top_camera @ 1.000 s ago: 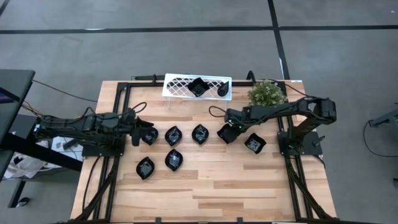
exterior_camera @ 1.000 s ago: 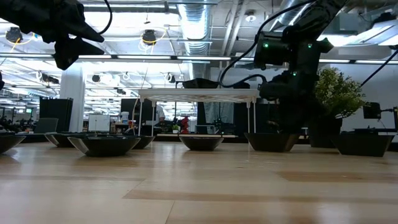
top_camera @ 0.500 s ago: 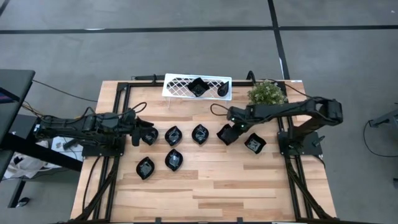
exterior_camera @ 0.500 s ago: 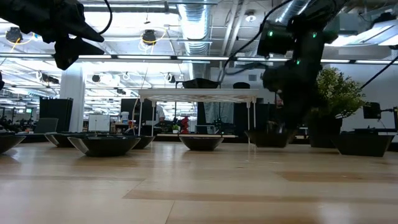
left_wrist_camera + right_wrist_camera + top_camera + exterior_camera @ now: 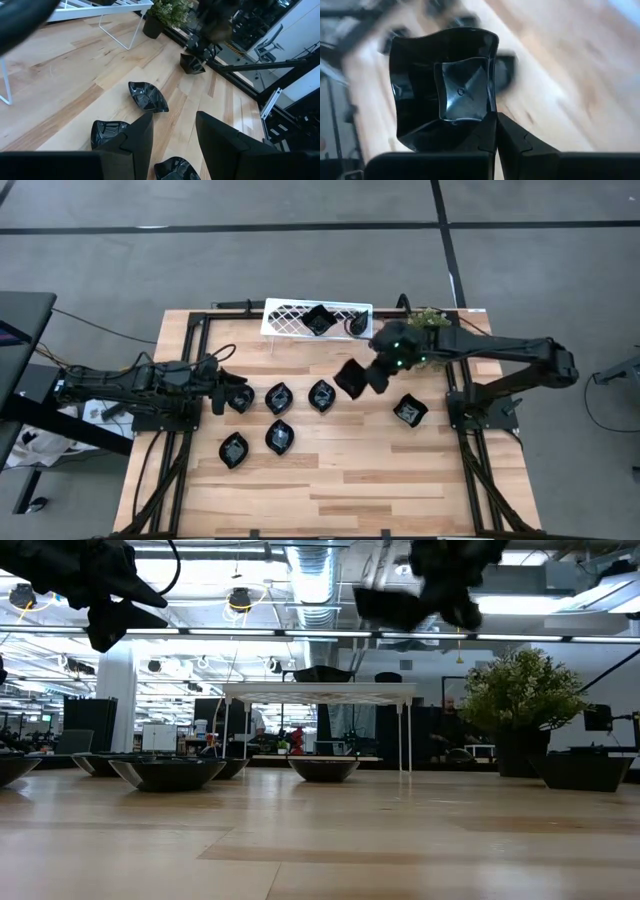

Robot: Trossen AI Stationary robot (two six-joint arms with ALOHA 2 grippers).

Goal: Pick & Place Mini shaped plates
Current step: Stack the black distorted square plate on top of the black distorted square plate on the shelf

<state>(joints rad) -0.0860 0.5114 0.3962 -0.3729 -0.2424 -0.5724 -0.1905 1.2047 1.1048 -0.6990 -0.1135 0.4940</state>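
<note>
Right gripper [image 5: 368, 376] clenched on the rim of a square black plate [image 5: 351, 378], held in the air above the surface [image 5: 400, 470], near the white rack [image 5: 290, 318]. Left gripper [image 5: 228, 392] released, hovering beside a leaf-shaped plate [image 5: 242, 400].

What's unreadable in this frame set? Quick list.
- Right wrist view: table behind the held square plate is motion-blurred; the plates on it can't be made out.
- Low view: right pincer and its plate are a dark silhouette cut off by the top edge.
- High view: dish shapes on the white rack are too small to tell.
- Left wrist view: left pincer hides the nearest plate's rim.
</note>
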